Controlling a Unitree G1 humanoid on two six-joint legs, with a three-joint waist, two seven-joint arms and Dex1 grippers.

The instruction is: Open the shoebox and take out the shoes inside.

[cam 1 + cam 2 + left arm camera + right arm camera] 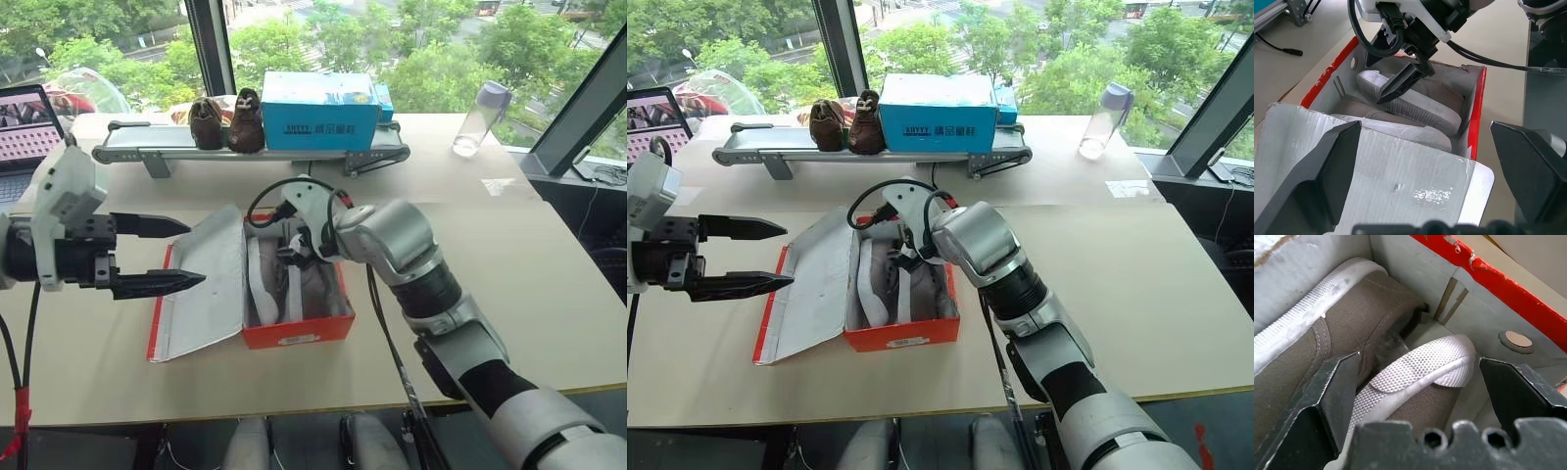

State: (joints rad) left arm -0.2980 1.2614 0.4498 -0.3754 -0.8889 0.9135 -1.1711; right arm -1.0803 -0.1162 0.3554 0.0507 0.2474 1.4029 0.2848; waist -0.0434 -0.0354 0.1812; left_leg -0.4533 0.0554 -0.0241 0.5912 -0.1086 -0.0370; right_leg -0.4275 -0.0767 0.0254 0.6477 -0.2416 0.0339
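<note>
The red shoebox (294, 334) lies open on the table, its grey-white lid (201, 284) folded out flat to the left. Two grey-taupe shoes (294, 284) with white soles lie inside on their sides. My right gripper (294, 250) reaches down into the far end of the box. It is open, with its fingers on either side of the white-soled end of one shoe (1415, 369), not closed on it. My left gripper (194, 253) hangs open above the lid's left edge, pointing toward the box and holding nothing.
At the back, a grey rail stand (147, 147) carries a pair of dark brown shoes (225, 122) and a blue box (318, 108). A clear bottle (480, 117) stands at the far right. A laptop (24, 127) sits at the far left.
</note>
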